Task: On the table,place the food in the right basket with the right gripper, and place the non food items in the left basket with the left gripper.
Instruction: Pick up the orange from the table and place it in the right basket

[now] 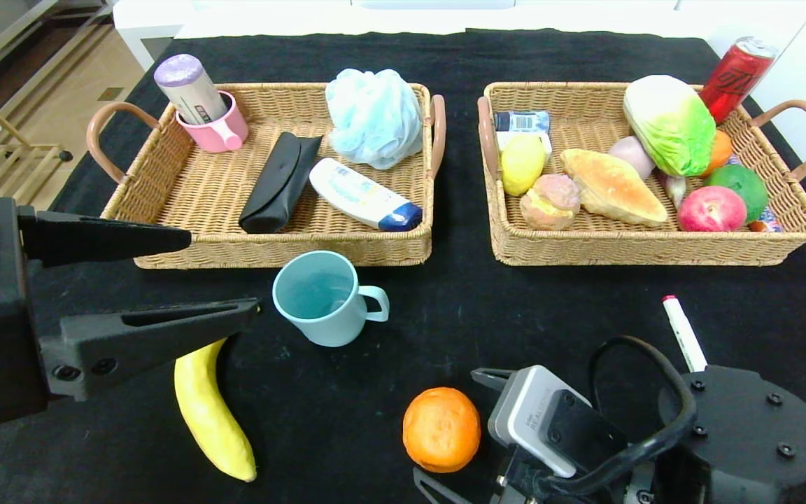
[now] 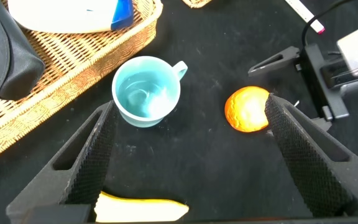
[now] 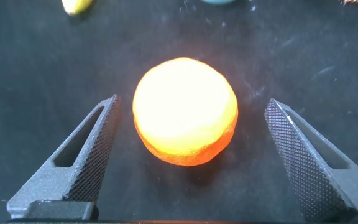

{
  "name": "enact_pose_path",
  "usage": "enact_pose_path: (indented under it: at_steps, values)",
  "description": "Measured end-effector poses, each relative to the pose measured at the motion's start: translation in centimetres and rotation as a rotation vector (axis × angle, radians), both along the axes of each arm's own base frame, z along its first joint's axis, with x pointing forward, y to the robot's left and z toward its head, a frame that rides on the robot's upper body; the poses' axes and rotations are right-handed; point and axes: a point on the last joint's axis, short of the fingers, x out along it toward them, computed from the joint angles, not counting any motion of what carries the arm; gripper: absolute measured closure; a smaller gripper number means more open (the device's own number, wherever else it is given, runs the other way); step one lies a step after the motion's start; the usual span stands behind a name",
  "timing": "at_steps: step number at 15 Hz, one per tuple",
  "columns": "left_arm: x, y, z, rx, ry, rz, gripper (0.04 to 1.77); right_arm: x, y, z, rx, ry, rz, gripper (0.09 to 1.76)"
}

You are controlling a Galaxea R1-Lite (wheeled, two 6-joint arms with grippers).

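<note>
An orange (image 1: 441, 429) lies on the black table (image 1: 515, 315) near its front edge. My right gripper (image 3: 192, 101) is open, one finger on each side of the orange (image 3: 185, 111) and neither touching it. My left gripper (image 1: 223, 271) hangs open over the front left with nothing in it. The banana (image 1: 210, 413) is just under it and the teal mug (image 1: 322, 297) stands just beyond its fingertips. The marker pen (image 1: 683, 332) lies at the front right. The cabbage (image 1: 669, 124) lies in the right basket (image 1: 655, 248). The left basket (image 1: 186, 203) is behind the mug.
In the left basket are a pink mug (image 1: 217, 129) with a tube, a black case (image 1: 277, 183), a white bottle (image 1: 364, 194) and a blue bath puff (image 1: 373, 115). The right basket also holds bread (image 1: 613, 185), a lemon (image 1: 520, 164), an apple (image 1: 711, 208) and a red can (image 1: 735, 77).
</note>
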Motion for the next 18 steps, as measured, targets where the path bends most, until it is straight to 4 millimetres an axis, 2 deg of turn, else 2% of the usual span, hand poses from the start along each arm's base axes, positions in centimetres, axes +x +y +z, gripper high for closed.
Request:
enact_pose_path:
  at_steps: [6,18]
  values:
    - [0.0,0.0,0.0,0.0,0.0,-0.001,0.09,0.7,0.9,-1.1,-0.032,0.012,-0.015,0.14]
    - [0.0,-0.1,0.0,0.002,0.003,-0.003,0.09,2.4,3.0,-1.9,-0.038,0.019,-0.026,0.14]
